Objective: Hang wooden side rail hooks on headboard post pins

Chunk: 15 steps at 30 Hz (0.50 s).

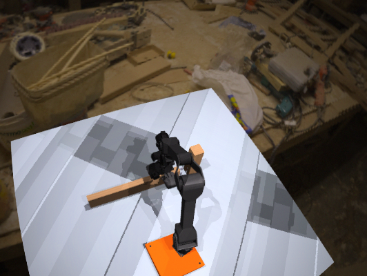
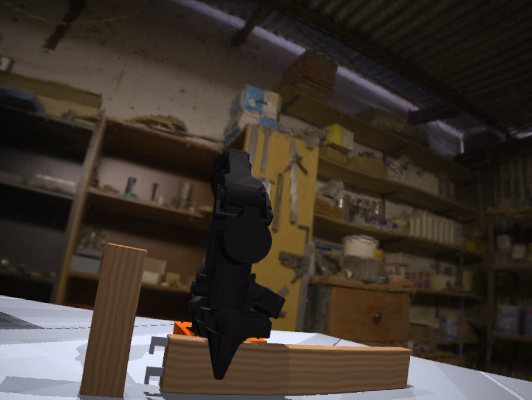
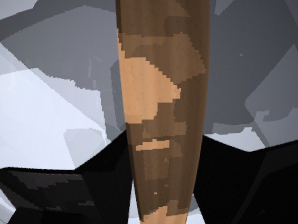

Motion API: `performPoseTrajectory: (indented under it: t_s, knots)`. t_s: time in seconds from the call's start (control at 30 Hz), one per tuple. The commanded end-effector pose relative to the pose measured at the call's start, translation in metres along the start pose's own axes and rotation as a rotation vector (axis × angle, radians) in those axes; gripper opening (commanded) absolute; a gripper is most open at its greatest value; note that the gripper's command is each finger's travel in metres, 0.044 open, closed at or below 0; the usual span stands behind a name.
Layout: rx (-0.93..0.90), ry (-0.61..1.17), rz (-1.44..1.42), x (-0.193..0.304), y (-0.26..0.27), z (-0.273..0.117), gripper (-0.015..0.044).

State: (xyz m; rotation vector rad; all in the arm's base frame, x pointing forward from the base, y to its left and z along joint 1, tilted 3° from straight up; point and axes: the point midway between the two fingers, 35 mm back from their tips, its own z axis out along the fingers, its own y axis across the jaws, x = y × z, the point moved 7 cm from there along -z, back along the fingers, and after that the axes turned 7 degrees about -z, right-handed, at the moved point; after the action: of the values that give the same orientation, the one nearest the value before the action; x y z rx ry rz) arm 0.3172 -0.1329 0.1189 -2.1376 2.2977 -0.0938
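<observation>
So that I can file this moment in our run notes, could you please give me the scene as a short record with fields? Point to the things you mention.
claw: shut on the wooden side rail, near its hooked end
claw location: [image 2: 219, 370] [image 3: 164, 175]
wooden side rail: [image 1: 118, 192] [image 2: 325, 367] [image 3: 162, 90] lying lengthwise on the table [image 1: 69, 234] [image 2: 460, 385]
steel hooks: two [image 2: 159, 343] [image 2: 154, 372], one above the other, short of the post in the exterior view
headboard post: [image 1: 196, 150] [image 2: 114, 320] upright
pins: not visible
base plate: orange [image 1: 160, 257]

Black arm [image 1: 188, 214] rises from lower centre of top view, bends near centre, folds toward left. In exterior view, wrist section [image 2: 247, 237] stands near-upright just left of centre, gripper [image 1: 165, 177] [image 2: 220, 367] [image 3: 153, 131] pointing down. Fingers closed on wooden rail, one each side, lower wrist view.
</observation>
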Motion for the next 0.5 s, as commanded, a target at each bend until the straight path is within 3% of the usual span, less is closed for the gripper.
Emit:
performPoseTrajectory:
  t_s: [0.0, 0.47]
  knots:
    - [0.023, 0.003, 0.008, 0.0004, -0.0019, -0.0078, 0.0000]
    - [0.023, 0.003, 0.008, 0.0004, -0.0019, -0.0102, 0.0000]
